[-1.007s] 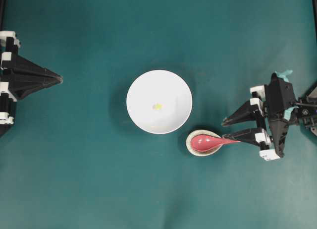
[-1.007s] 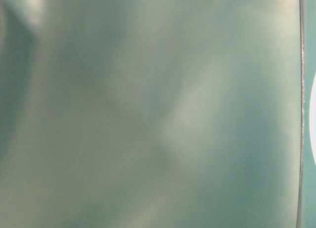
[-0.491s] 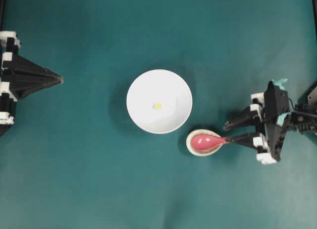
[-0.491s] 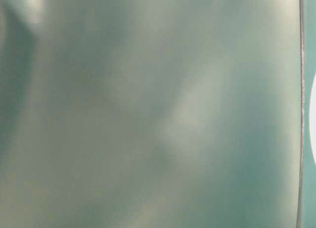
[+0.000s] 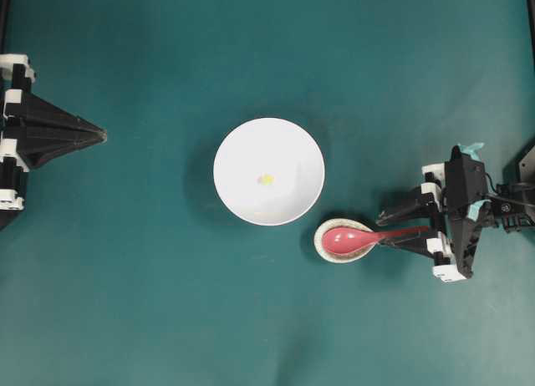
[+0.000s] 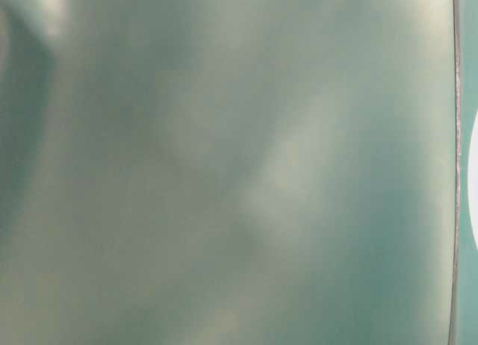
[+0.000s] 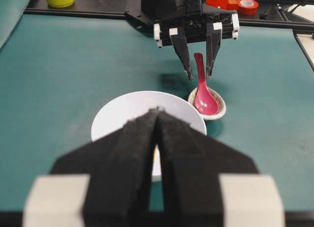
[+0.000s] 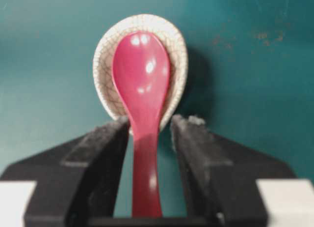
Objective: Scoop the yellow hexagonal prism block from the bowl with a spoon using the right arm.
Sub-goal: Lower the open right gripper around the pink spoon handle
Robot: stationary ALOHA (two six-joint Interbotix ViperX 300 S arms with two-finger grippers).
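In the overhead view the left tool sits at the far left edge of the green surface, its two black fingers pressed together into a point, well apart from everything else. Only the left wrist view confirms this from behind: the foam pads meet with no gap.

At the middle stands the white bowl, and the tiny yellow block lies near its centre. In the left wrist view the block is almost wholly hidden behind the joined fingers.

Just right of the bowl's near rim is a small speckled dish, with the scoop of the pink-red spoon resting in it and the handle pointing right.

The right tool has its fingers spread, one on each side of the handle. The right wrist view shows what the overhead cannot: a narrow gap between each pad and the handle, so nothing is gripped.

The table-level view is a green blur, with only a sliver of white at its right edge.
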